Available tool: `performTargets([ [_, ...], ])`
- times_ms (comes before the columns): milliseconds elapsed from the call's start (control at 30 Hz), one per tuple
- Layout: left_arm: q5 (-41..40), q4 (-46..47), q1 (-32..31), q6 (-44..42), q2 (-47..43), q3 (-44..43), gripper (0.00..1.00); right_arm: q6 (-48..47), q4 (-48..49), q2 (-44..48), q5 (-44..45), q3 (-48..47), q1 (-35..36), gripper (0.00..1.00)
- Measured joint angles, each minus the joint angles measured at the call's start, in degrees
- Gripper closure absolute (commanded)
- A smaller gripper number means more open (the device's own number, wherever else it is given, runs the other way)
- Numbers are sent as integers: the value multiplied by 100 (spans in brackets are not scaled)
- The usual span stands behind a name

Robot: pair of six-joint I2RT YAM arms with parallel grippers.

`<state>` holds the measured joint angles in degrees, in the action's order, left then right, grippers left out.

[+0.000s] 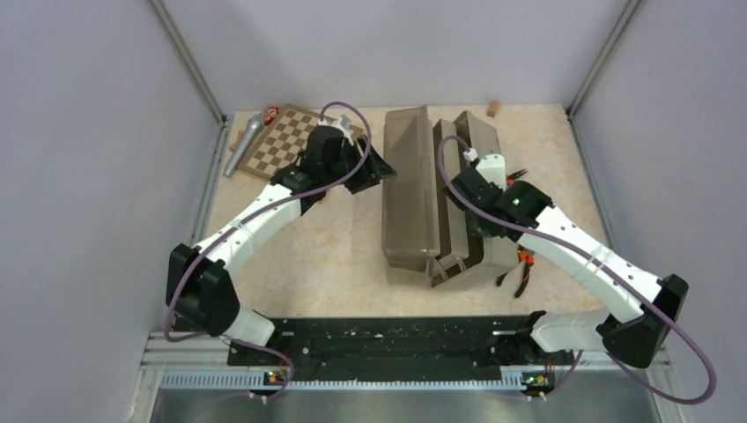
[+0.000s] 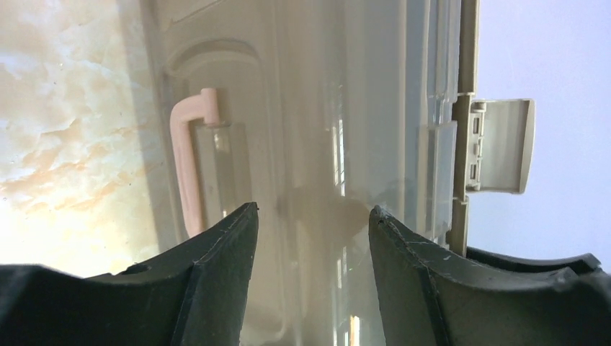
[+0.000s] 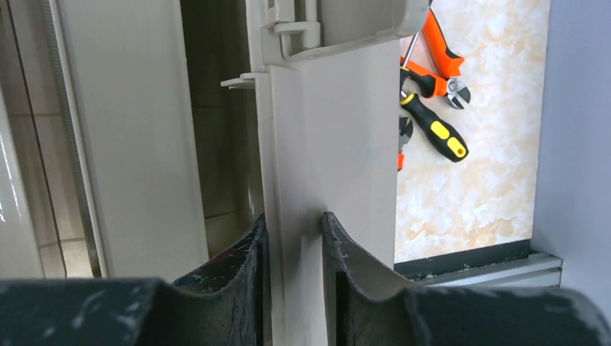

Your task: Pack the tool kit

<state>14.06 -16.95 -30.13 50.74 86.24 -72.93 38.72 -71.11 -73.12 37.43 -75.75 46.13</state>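
Toolbox tray (image 3: 339, 144) sits clamped inside right gripper (image 3: 293, 225).

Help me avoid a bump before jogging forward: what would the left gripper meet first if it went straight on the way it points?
Most likely the toolbox lid, beside its pink handle; the left gripper, open, faces that translucent surface, but depth is unclear.

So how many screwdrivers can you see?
1. The screwdriver, with a yellow-black handle, lies on the table right of the toolbox, beside the orange pliers. More may be hidden behind the toolbox.
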Motion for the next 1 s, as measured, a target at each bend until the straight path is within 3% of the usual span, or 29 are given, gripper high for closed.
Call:
performTargets([
  [100,-26,17,96,-11,-247,205,37,-297,142,229,-79,140,-129,99],
  [433,-258,-293,949,-170,-1521,1386,32,-1073,671,555,-234,649,-380,100],
  [700,-758,-988,1663,-767,-2935,1453,23,-931,2391,7,-1676,1075,-413,100],
  [833,-1176,-1491,1847,-1088,-3283,1453,15,-643,3016,-511,-2337,1285,-396,100],
  [1000,-1969,-2153,1884,-1580,-3600,1447,12,-365,3895,-804,-2844,1464,-387,100],
])
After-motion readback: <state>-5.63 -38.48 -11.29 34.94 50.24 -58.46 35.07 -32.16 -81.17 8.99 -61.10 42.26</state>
